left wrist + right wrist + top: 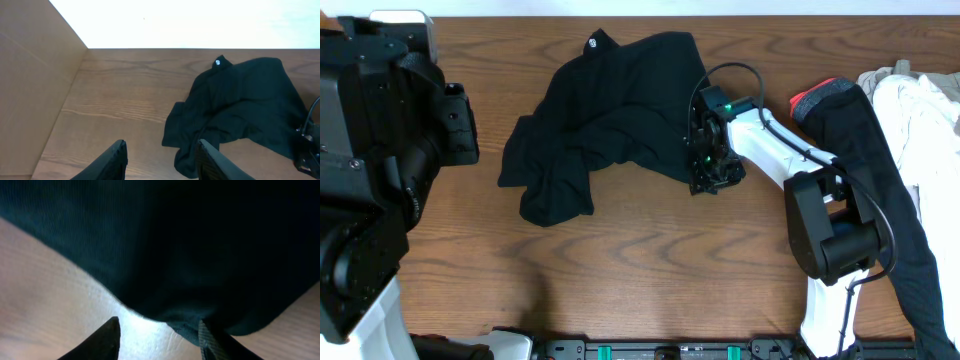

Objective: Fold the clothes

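Right arm (775, 150): base at 5 o'clock, forearm stretched toward 10 o'clock, wrist low over the table. Right gripper (160, 332) has its jaws parted. Left arm (380, 160) is raised high at 9 o'clock. Left gripper (161, 150) has its jaws parted, hanging free.

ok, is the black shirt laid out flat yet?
No, the black T-shirt lies crumpled in a creased heap on the table.

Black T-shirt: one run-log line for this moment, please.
black T-shirt: crumpled, unfolded | left gripper: open, empty, short of shirt | right gripper: open, at shirt's edge
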